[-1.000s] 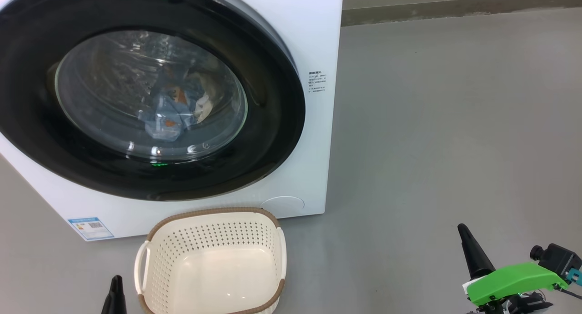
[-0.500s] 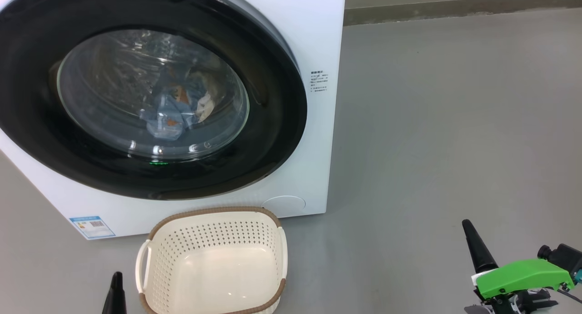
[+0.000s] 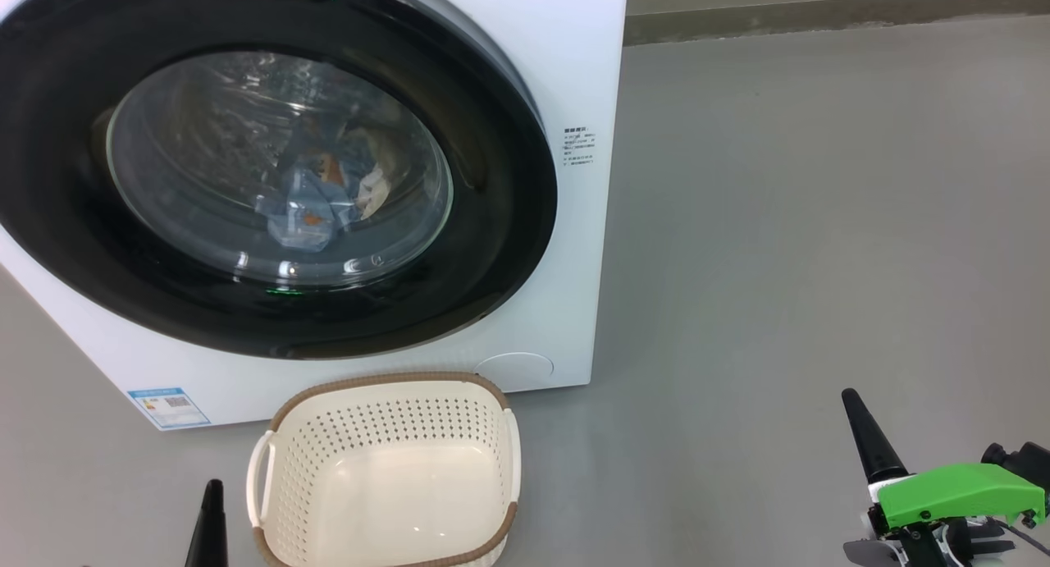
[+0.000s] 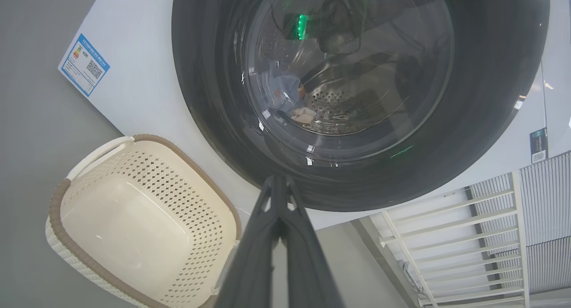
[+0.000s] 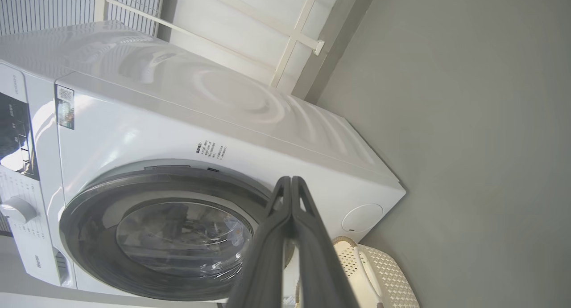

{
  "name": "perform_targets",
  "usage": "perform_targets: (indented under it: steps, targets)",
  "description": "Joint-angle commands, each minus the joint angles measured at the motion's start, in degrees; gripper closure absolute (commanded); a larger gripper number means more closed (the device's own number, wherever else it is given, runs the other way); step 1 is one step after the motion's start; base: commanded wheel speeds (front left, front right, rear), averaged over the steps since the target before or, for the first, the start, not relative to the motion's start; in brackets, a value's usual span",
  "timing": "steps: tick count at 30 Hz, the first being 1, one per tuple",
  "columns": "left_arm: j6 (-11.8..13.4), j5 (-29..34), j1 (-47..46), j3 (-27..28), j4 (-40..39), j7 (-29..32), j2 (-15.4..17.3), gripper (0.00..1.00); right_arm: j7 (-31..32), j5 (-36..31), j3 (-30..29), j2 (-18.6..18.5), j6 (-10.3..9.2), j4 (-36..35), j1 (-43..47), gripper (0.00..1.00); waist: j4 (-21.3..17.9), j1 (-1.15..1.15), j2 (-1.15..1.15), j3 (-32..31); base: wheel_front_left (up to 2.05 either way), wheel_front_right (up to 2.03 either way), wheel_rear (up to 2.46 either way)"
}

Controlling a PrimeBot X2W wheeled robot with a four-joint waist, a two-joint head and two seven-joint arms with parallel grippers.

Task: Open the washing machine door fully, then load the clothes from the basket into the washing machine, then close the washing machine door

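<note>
The right end effector (image 3: 853, 407) has drifted a little up and to the right in the head view since the earlier frame. The whole picture has also slid slightly, which is the camera's own shift. Its two dark fingers are pressed together on nothing, and it hangs over bare floor (image 3: 820, 222), well apart from the washing machine (image 3: 578, 50). The left end effector (image 3: 213, 501) is likewise closed and empty, just beside the left handle of the basket (image 3: 385, 380).

The washing machine door (image 3: 500, 222) lies flat against the machine's front. The clothes (image 3: 316, 202) show through its glass as a blue printed bundle low in the drum. The basket stands empty on the floor, close against the machine's front lower edge.

The work looks finished, so the risks are small. The frames cannot confirm that the latch caught, and an unlatched door could swing out. A careless sweep of the left arm could also clip the basket handle and shove the basket aside.
</note>
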Motion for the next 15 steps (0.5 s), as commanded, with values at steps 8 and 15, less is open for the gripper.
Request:
perform_targets:
  steps: [8, 15]
  targets:
    - [0.0, -6.6, -3.3, 1.4, -2.5, 1.6, 0.5, 1.00, 1.6, 4.2, -1.4, 0.4, 0.01, -2.5, -1.8, 1.00, 0.2, 0.00, 0.00, 0.0, 0.00, 0.00, 0.00]
    - [0.0, -11.2, -3.6, 1.5, -3.0, 2.7, 0.4, 1.00, 2.8, 7.2, -2.7, 1.0, 0.01, -3.1, -1.9, 1.00, 0.3, 0.00, 0.00, 0.1, 0.00, 0.00, 0.00]
